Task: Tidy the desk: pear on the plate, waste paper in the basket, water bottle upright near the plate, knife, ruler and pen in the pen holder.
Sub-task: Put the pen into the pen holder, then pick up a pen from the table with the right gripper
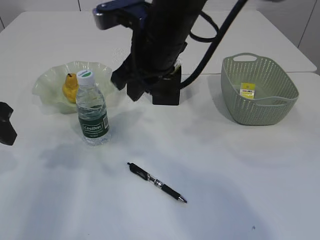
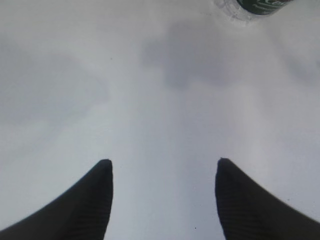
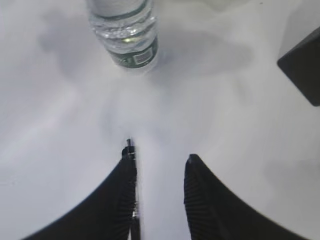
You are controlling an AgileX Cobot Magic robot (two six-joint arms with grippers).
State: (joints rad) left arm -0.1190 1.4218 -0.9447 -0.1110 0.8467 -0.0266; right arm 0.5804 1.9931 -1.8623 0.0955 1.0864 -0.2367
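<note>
The black pen (image 1: 156, 182) lies flat on the table at front centre. My right gripper (image 1: 126, 89) hangs high over the table, open and empty (image 3: 160, 157). In its wrist view the pen (image 3: 129, 145) shows just past the left finger, mostly hidden behind it. The water bottle (image 1: 92, 112) stands upright beside the plate (image 1: 50, 80), which holds the yellow pear (image 1: 70, 86). The black pen holder (image 1: 167, 91) is partly hidden by the right arm. Waste paper (image 1: 247, 91) lies in the green basket (image 1: 260, 107). My left gripper (image 1: 6, 125) is open (image 2: 162, 162) over bare table. The knife and ruler are out of view.
The right arm crosses the middle of the exterior view from the top. The bottle's base (image 2: 255, 6) shows at the top right of the left wrist view. A corner of the pen holder (image 3: 302, 67) shows at the right of the right wrist view.
</note>
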